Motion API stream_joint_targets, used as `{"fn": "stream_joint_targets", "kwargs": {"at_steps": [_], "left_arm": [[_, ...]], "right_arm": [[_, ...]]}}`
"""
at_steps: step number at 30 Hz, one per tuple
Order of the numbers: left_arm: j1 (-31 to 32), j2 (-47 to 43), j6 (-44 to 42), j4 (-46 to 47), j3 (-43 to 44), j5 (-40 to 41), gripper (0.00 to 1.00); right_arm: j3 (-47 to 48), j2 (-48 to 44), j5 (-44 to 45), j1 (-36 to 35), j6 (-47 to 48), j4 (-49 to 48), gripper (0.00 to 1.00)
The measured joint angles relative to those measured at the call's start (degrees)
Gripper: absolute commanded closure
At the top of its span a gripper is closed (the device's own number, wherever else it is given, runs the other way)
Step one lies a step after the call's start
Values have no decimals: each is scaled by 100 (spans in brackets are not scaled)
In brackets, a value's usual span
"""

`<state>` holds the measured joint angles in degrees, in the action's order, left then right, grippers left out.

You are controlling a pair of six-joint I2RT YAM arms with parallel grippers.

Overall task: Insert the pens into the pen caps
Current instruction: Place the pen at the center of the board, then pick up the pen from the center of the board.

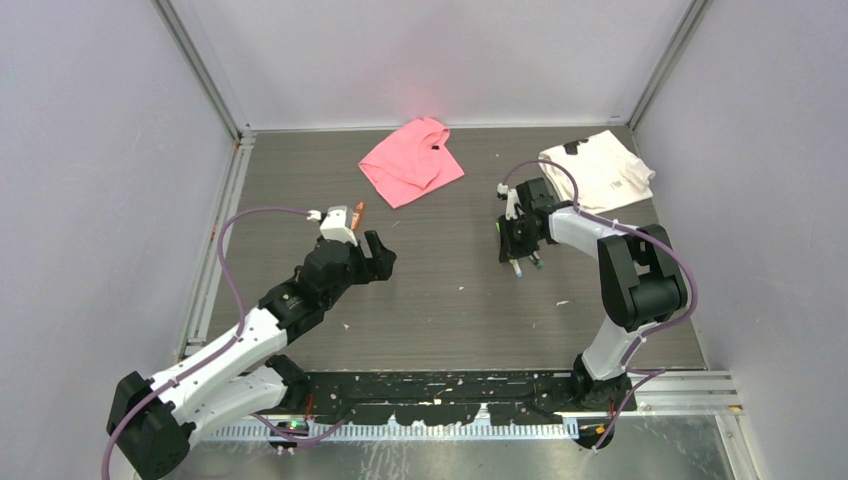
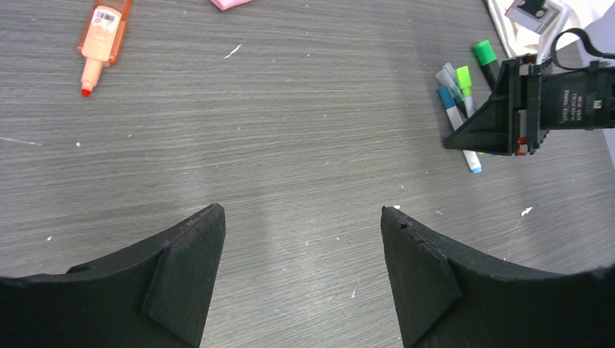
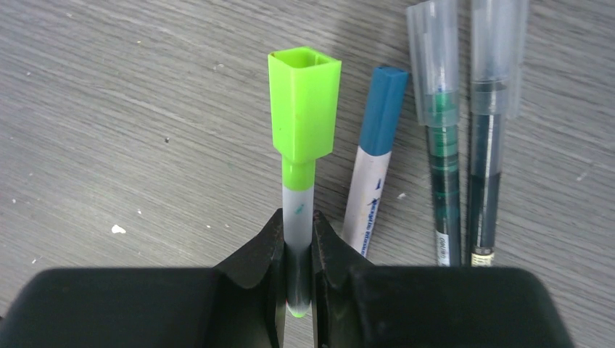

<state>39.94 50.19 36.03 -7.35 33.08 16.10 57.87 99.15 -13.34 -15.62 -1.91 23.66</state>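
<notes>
The white, round-barrelled pen [image 3: 298,217] with a square, glossy bright green cap [image 3: 304,101] is pinched in the right gripper [image 3: 297,230], over the grey wood-grain surface [image 3: 145,109]. Three more lie just beside it: one blue-capped pen [image 3: 370,196] and two dark green pens [image 3: 442,196] under clear caps. One orange marker [image 2: 101,40], its red tip bare, lies well apart. The left gripper [image 2: 303,217] is spread, holding nothing.

left gripper [image 2: 302,215] jaws spread wide; right gripper [image 3: 297,243] jaws pinched shut.
</notes>
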Motion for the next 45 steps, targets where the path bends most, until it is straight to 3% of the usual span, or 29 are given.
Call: {"fn": "stream_joint_targets", "kwargs": {"at_steps": [12, 20, 25, 29, 33, 38, 45], "left_arm": [[-317, -153, 114, -66, -229, -101, 21], [-1209, 249, 116, -7, -234, -734, 20], [-2000, 975, 39, -35, 66, -1351, 19], [-2564, 1875, -125, -201, 776, -1888, 22], [-3032, 2942, -452, -516, 1683, -2238, 36], [-3209, 4341, -1113, -1145, 2885, -2500, 48], [-3209, 5788, -1845, -2081, 4100, -2614, 49]], "right_arm": [[70, -428, 68, 63, 52, 28, 53], [136, -1333, -1464, 699, 750, 420, 49], [98, -1342, -2404, 1121, 907, 560, 49], [-22, -1342, -2789, 1134, 942, 575, 49], [-83, -1342, -2979, 1134, 951, 603, 49], [-127, -1342, -3080, 1150, 951, 601, 49], [-142, -1342, -3161, 1200, 951, 597, 49]]}}
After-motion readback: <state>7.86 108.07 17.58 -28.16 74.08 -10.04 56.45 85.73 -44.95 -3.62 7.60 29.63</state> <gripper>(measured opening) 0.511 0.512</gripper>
